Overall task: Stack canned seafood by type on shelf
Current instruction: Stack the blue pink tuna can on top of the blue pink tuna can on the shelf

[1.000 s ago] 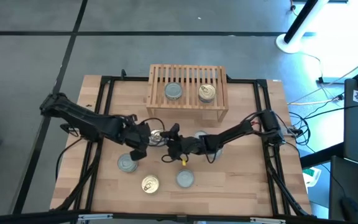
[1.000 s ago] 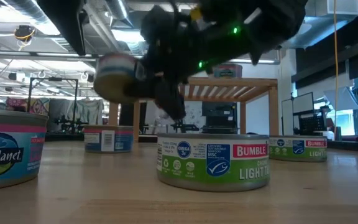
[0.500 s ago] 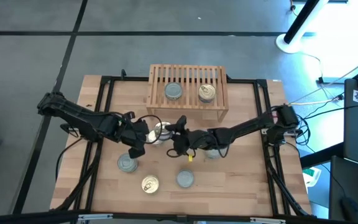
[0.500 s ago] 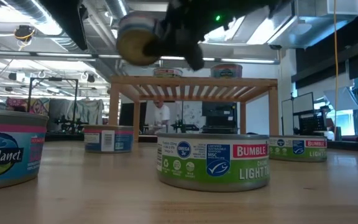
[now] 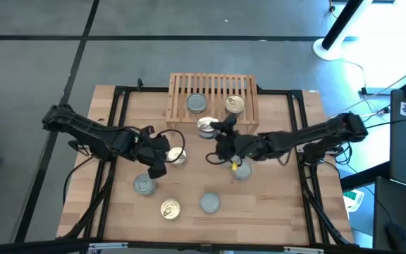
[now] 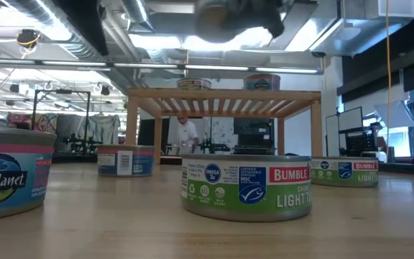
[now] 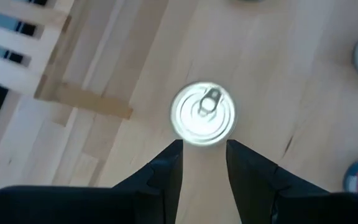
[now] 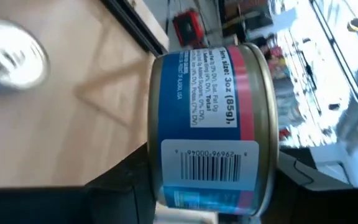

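Observation:
The shelf (image 5: 213, 88) stands at the table's far side. A silver-topped tin (image 5: 197, 104) and a gold-topped tin (image 5: 235, 106) rest on its slats. My right gripper (image 5: 215, 129) is shut on a tin with a blue and pink label (image 8: 213, 124), held high in front of the shelf's near edge. My left gripper (image 7: 204, 149) hovers open, pointing steeply down. Just beyond its fingertips a shiny pull-tab tin (image 7: 204, 114) stands on the table. My right gripper pinches the labelled tin between its two fingers, one finger at each flat end (image 8: 156, 155), beside the rim. The fingers reach nearly level from the table's right. The tin is lifted clear and tilted, its shiny face (image 5: 206, 127) showing from above.
Loose tins stand on the table: silver ones (image 5: 144, 185) (image 5: 210, 203), a gold one (image 5: 170, 209), and one under my right arm (image 5: 242, 170). The low view shows a green-labelled tin (image 6: 246, 185) in the foreground. Black frame rails (image 5: 122, 120) run along the table's sides.
My right gripper has risen and gone toward the table's far right, toward the shelf, still shut on the labelled tin. The tin has left the spot beside my left gripper, and the pull-tab tin there now shows.

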`<state>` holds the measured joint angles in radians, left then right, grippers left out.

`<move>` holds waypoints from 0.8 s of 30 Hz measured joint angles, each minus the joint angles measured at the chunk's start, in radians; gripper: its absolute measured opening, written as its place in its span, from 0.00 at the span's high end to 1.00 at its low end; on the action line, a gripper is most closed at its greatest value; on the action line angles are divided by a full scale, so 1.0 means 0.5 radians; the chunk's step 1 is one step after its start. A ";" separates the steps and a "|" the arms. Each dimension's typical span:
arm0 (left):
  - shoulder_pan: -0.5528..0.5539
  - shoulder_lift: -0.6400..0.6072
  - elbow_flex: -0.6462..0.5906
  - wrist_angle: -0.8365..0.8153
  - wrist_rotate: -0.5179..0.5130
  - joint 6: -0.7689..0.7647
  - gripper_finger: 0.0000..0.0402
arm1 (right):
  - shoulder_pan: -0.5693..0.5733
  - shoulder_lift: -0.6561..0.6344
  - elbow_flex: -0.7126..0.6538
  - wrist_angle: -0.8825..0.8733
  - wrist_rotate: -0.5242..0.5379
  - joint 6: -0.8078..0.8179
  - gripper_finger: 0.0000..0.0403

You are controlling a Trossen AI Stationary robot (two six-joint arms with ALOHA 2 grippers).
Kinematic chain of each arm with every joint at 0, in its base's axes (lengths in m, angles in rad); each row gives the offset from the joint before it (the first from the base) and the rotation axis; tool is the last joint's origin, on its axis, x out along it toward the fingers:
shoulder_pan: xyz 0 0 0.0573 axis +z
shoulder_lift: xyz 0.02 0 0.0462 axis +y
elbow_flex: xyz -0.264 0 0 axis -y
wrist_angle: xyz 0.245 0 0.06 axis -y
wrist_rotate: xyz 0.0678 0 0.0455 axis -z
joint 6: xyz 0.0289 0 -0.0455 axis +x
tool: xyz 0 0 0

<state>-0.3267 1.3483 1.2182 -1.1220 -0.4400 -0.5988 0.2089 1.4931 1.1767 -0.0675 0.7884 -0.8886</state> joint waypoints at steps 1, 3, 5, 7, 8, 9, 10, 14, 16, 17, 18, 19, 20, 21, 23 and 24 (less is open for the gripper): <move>0.000 0.000 0.000 0.017 0.000 0.007 0.71 | 0.000 -0.042 0.000 -0.044 0.035 0.003 0.51; 0.000 0.001 0.000 0.054 0.000 0.036 0.71 | 0.000 -0.120 -0.001 -0.168 0.128 0.013 0.49; 0.000 0.001 0.000 0.093 0.000 0.068 0.71 | 0.000 -0.203 0.001 -0.252 0.199 0.055 0.49; 0.000 0.002 0.000 0.147 -0.003 0.111 0.71 | 0.000 -0.284 0.001 -0.388 0.245 0.104 0.51; 0.000 0.002 0.000 0.169 -0.006 0.127 0.71 | -0.001 -0.324 0.002 -0.441 0.252 0.140 0.52; 0.000 0.002 0.000 0.181 -0.005 0.149 0.71 | -0.001 -0.367 0.002 -0.524 0.252 0.177 0.52; 0.000 0.002 -0.001 0.207 -0.006 0.164 0.71 | -0.007 -0.407 0.000 -0.603 0.263 0.205 0.52; 0.000 0.002 -0.001 0.304 -0.006 0.214 0.71 | -0.062 -0.568 0.001 -0.877 0.338 0.373 0.52; 0.000 0.003 -0.001 0.342 -0.006 0.215 0.71 | -0.110 -0.652 0.001 -0.980 0.358 0.461 0.49; 0.000 0.003 -0.001 0.355 -0.006 0.216 0.71 | -0.140 -0.682 0.001 -1.044 0.358 0.491 0.49; 0.000 0.003 -0.001 0.374 -0.007 0.216 0.71 | -0.173 -0.711 0.001 -1.076 0.359 0.509 0.49; 0.000 0.003 -0.001 0.383 -0.006 0.216 0.71 | -0.208 -0.740 0.001 -1.096 0.356 0.515 0.49; 0.000 0.003 -0.001 0.384 -0.007 0.216 0.71 | -0.246 -0.764 0.001 -1.125 0.339 0.514 0.50; 0.000 0.003 -0.001 0.391 -0.007 0.216 0.71 | -0.290 -0.783 0.001 -1.140 0.313 0.513 0.51; 0.000 0.003 -0.001 0.399 -0.008 0.216 0.71 | -0.381 -0.810 0.001 -1.142 0.227 0.509 0.52; 0.000 0.003 -0.001 0.398 -0.014 0.216 0.71 | -0.436 -0.818 0.001 -1.156 0.151 0.504 0.52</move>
<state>-0.3267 1.3499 1.2179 -0.9228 -0.4468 -0.4908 -0.0093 1.0842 1.1770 -0.6455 0.8639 -0.6367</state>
